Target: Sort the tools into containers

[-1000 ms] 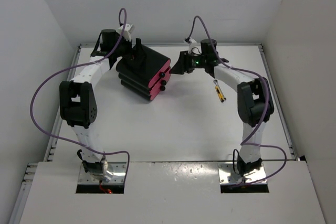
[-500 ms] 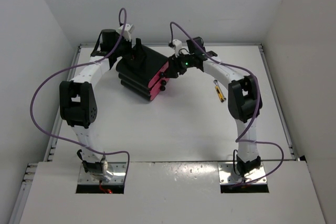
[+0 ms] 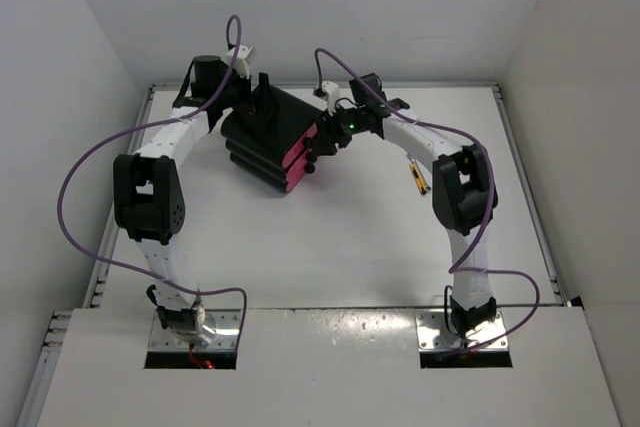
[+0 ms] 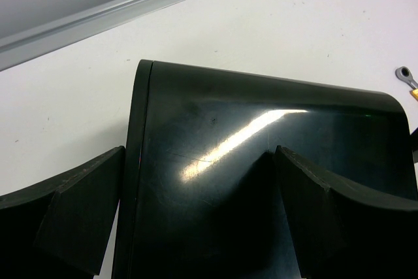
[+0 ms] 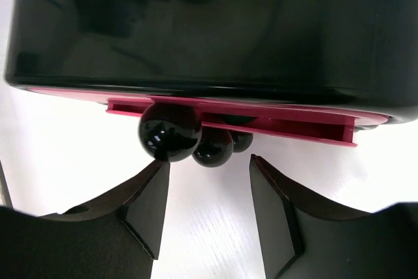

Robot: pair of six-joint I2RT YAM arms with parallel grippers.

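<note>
Right gripper (image 5: 209, 176) moved left, reaching drawer knobs (image 5: 170, 131).

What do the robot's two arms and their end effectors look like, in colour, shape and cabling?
Both the left arm and the right arm have white links joined by bulky black joint housings. A thin purple cable loops loosely along each arm. A small green light glows near the right wrist. Each end effector carries two matte black, wedge-shaped fingers.
</note>
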